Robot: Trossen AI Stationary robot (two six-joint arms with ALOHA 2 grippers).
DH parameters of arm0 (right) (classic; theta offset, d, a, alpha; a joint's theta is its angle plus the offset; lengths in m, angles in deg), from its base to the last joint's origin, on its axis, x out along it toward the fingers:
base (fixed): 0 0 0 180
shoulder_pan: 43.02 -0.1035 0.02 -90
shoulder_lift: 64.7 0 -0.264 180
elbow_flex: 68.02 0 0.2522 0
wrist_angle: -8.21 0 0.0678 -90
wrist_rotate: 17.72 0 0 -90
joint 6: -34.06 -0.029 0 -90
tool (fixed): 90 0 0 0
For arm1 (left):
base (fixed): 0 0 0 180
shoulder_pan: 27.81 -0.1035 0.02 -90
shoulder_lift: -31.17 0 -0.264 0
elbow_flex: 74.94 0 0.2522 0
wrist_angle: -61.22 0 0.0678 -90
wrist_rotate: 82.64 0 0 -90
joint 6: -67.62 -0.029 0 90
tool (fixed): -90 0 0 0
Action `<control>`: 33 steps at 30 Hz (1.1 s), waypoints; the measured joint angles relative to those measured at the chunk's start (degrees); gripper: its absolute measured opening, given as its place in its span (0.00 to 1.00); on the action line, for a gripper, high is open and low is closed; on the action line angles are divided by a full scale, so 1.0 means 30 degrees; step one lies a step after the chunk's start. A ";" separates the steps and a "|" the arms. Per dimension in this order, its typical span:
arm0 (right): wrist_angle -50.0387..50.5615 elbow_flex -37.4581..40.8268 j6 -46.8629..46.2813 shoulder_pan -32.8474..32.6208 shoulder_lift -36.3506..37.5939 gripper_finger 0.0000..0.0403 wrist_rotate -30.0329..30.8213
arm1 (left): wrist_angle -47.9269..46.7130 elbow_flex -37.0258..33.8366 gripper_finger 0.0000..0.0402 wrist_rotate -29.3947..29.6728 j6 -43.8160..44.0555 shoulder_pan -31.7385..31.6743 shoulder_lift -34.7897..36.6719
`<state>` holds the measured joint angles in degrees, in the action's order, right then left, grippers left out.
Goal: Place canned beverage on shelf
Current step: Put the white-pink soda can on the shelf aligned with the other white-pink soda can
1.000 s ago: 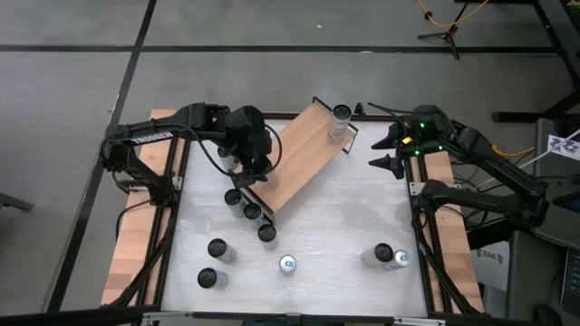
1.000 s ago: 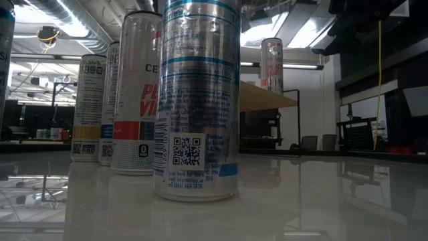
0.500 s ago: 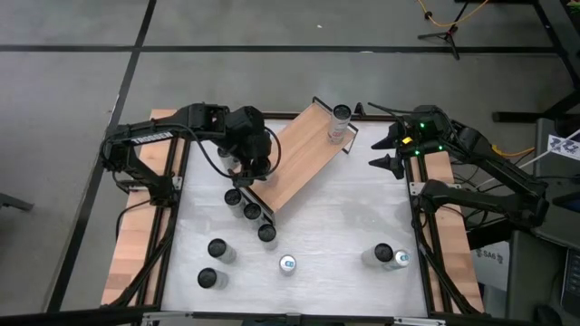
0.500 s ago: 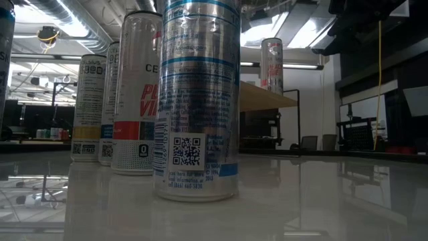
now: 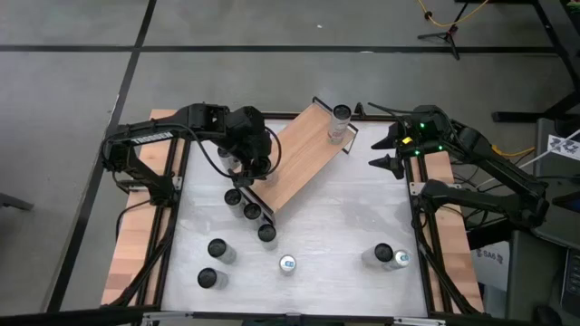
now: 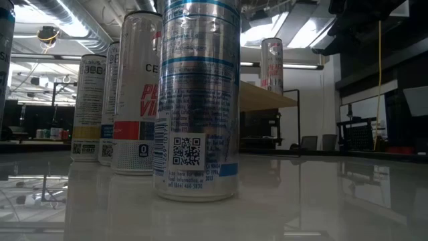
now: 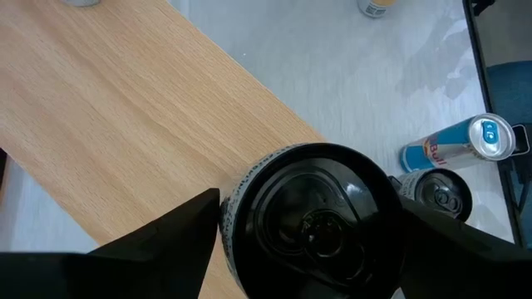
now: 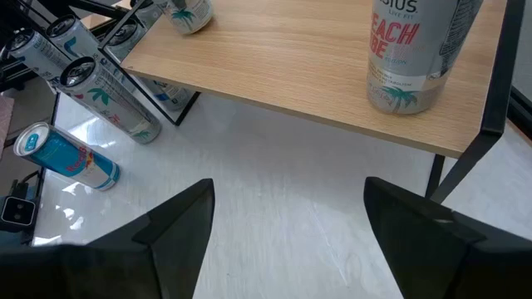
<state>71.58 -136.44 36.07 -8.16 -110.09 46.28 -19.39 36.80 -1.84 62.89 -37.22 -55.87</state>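
Note:
The shelf [image 5: 304, 154] lies slantwise across the table's far half, a light wooden board with black frame ends. A silver can [image 5: 341, 114] stands on its far right end. A black-topped can [image 7: 312, 216] stands on the board's near left end, its base showing in the right wrist view [image 8: 187, 12]. My left gripper [image 5: 252, 167] hangs over that can, easing open around it. My right gripper [image 5: 390, 149] waits at the table's far right, open, with nothing between its fingers [image 8: 179, 224]. My left gripper has the black-topped can between its two fingers, one at each side of the body just below the top rim [image 7: 226, 208]. The fingers come from above, slanting down. The can stands upright with its base on the shelf board.
Three cans [image 5: 251, 211] stand in a row beside the shelf's near left corner. More stand near the front: two at the left [image 5: 216, 249], a blue one [image 5: 288, 263] in the middle and two at the right [image 5: 390, 257]. The middle of the white tabletop [image 5: 344, 217] is bare.

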 joint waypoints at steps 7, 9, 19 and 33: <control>0.0000 0.0000 0.0004 0.0003 0.0000 0.76 0.0003 | 0.0097 0.0000 0.75 0.0812 0.0024 0.0000 0.0036; 0.0000 0.0000 0.0004 0.0003 0.0000 0.76 -0.0003 | 0.0082 0.0000 0.75 0.0848 0.0024 0.0000 0.0036; 0.0000 0.0000 -0.0003 0.0003 0.0000 0.76 0.0003 | -0.0021 0.0000 0.78 -0.0437 0.0074 0.0000 0.0036; 0.0000 0.0000 -0.0001 0.0003 0.0000 0.76 0.0003 | 0.0184 0.0007 0.79 0.1737 0.0949 0.0160 0.0036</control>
<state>71.58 -136.44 36.06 -8.15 -110.09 46.29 -18.84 36.82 3.37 65.73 -36.74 -55.76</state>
